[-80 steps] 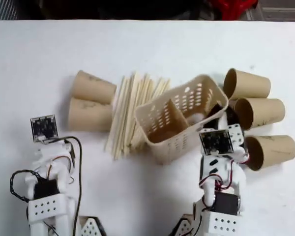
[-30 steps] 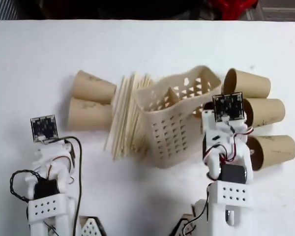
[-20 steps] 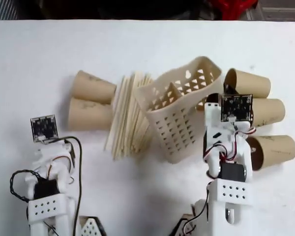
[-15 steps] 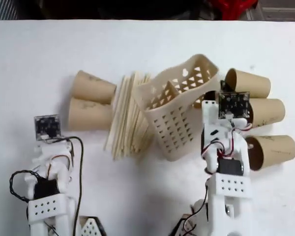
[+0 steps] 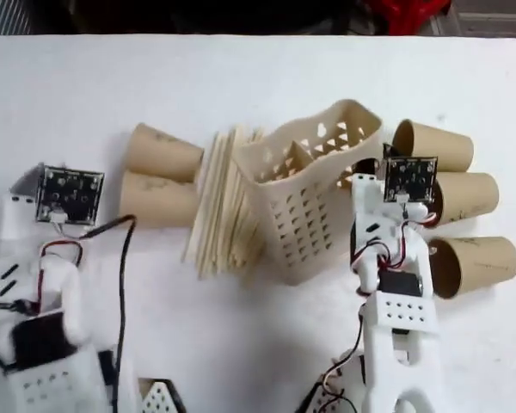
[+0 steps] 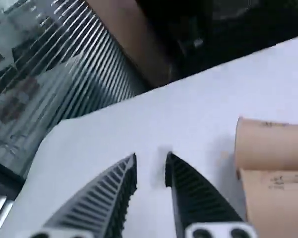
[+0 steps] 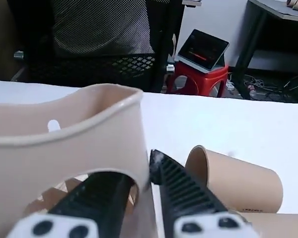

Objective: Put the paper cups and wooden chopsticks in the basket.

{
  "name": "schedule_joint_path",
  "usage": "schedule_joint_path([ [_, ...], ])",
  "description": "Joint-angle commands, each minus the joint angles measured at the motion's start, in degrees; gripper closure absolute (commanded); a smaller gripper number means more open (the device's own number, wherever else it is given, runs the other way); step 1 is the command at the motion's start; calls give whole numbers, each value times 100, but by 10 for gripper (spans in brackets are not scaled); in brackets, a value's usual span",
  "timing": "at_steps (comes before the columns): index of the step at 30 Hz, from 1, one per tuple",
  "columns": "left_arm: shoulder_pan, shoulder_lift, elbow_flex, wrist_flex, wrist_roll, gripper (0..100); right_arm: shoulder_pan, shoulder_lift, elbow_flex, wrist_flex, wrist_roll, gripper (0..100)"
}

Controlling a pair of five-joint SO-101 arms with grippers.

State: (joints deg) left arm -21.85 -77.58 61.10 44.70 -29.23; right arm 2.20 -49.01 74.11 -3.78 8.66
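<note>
The basket sits on the white table, about in the middle, w/ its open side up. It has lots of little holes and a wall inside that splits it in two. It tips a bit.

My R claw is clamped on the basket's side wall, right at the rim. One finger is inside the basket, the other is outside, and the wall is squeezed btw them.

The chopsticks lie in a flat pile on the table. They touch the basket on my L side, and the basket covers some of them.

Just past the chopsticks are the L cups, 2 brown paper cups on their sides. There is a far one and a near one, and they touch each other.

On the other side of the basket are the R cups, 3 more lying down in a row. They are the far one, the mid one and the near one. Their open ends face the basket and my R arm. The far one is just beside the basket's rim.

My L claw is over bare table, near the L cups. Its fingers are a little apart w/ nothing btw them.
</note>
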Motion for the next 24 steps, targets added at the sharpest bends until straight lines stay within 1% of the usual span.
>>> schedule_joint_path([
  [1, 1235, 743, -2620, 1635, 325, 837, 75, -31, 132, -127, 79, 981],
  [3, 1930, 1464, -3552, 2215, 519, 837, 84, -31, 273, -127, 255, 981],
  [6, 2818, 2730, -4941, 2831, 1011, 835, 101, -31, 404, -127, 352, 981],
  [10, 3670, 4479, -6875, 3402, 1591, 833, 101, -31, 440, -127, 352, 981],
  [14, 4004, 6237, -8686, 3974, 2127, 759, 101, -31, 440, -119, 360, 981],
  [16, 4127, 7081, -9459, 4334, 2215, 731, 101, -31, 501, -119, 360, 981],
  [20, 4303, 8549, -10760, 4949, 2224, 725, 92, -31, 615, -127, 633, 981],
  [24, 4312, 9701, -11754, 5275, 2198, 725, 84, -31, 668, -127, 633, 981],
])
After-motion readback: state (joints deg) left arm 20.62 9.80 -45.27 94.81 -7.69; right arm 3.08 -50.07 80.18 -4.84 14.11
